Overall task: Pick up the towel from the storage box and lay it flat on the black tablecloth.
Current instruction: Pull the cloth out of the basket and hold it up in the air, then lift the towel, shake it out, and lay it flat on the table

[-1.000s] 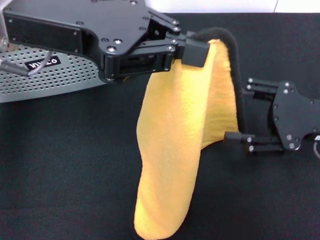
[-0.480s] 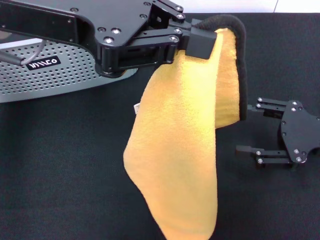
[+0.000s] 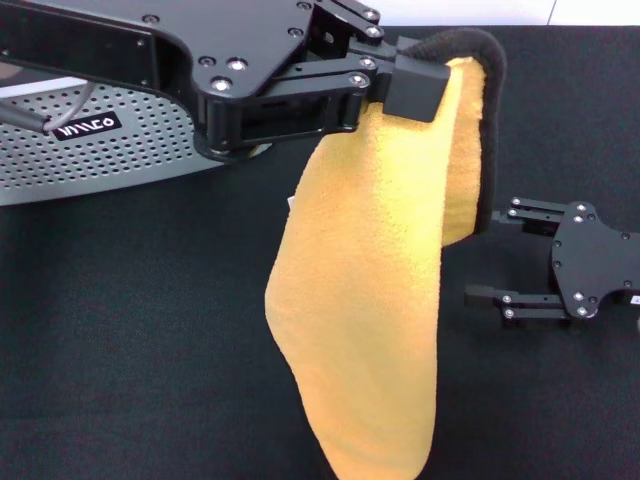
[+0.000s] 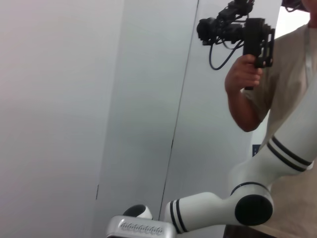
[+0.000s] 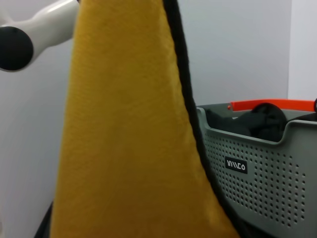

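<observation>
- From the head view I see my left hand [image 3: 425, 80] clamped on the top fold of the orange-yellow towel with dark edging [image 3: 370, 310], which hangs long-axis vertical above the black tablecloth [image 3: 130, 340] on the table.
- My right hand [image 3: 495, 255], fingers spread apart, sits right of the towel's dark edge.
- Only the right wrist view shows inside the light grey perforated storage box [image 5: 262, 173]: dark items and an orange-red bar [image 5: 270, 104].
- The box's black label [image 5: 236, 165] has white letters I cannot read.

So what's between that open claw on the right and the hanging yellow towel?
Only bare black tablecloth: in the head view the open right gripper sits just beside the towel, which hangs from the left gripper.
</observation>
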Robot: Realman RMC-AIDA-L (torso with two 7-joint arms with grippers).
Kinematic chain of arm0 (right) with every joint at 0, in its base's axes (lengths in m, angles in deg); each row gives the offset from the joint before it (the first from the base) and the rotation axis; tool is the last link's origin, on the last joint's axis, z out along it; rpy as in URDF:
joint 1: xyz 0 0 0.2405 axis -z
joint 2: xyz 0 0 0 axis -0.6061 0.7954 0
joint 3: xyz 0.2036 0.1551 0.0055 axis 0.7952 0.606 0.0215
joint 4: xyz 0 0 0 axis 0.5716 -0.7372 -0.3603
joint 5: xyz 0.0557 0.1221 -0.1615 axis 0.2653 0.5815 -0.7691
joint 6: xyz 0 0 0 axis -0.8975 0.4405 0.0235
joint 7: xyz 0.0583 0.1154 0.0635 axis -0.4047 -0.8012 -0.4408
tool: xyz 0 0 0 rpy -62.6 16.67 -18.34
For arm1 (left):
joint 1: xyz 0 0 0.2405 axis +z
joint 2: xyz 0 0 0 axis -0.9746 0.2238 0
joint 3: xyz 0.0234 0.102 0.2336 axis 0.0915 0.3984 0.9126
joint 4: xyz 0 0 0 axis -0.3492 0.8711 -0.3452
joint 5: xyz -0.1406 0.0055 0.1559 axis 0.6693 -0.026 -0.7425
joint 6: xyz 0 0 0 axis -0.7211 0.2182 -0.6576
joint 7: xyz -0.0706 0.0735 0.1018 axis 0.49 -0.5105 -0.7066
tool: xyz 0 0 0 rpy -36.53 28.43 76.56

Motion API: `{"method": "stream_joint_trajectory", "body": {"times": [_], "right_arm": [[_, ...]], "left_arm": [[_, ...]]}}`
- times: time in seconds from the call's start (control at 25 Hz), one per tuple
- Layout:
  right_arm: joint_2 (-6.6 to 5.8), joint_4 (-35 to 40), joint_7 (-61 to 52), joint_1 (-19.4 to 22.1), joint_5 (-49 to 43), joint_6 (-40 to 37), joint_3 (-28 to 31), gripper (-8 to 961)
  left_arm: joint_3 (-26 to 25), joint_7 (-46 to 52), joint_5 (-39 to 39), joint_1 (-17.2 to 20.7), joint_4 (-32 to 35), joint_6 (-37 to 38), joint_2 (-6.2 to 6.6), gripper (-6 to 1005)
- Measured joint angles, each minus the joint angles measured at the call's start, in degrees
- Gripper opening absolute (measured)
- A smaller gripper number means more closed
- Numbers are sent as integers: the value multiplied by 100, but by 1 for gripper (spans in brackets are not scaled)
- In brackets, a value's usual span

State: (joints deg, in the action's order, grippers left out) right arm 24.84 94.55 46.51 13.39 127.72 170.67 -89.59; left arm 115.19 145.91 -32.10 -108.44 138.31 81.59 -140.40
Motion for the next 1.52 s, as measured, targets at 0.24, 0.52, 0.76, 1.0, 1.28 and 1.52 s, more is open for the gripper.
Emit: {"method": "stream_joint_trajectory", "body": {"times": [0.24, 0.52, 0.76, 1.0, 1.28, 1.52], "right_arm": [[20, 1, -1, -19, -4, -176, 0, 722], [49, 1, 14, -49, -11, -318, -38, 505], [58, 1, 45, -52, -91, -361, -43, 331], [142, 23, 264, -52, -240, -358, -44, 220], [162, 54, 497, 2, -248, -308, -8, 108], [144, 550, 113, 223, -125, 192, 196, 21]], "left_arm": [[10, -6, 25, 38, 91, 3, -17, 47], [28, -20, 24, 44, 95, 11, -34, 47], [28, -21, 24, 44, 94, 11, -36, 48], [27, -31, 2, 44, 95, 7, -43, 48], [10, -39, -35, 117, 49, -2, -55, 48], [-37, -45, -233, 428, -49, -29, -153, 48]]}}
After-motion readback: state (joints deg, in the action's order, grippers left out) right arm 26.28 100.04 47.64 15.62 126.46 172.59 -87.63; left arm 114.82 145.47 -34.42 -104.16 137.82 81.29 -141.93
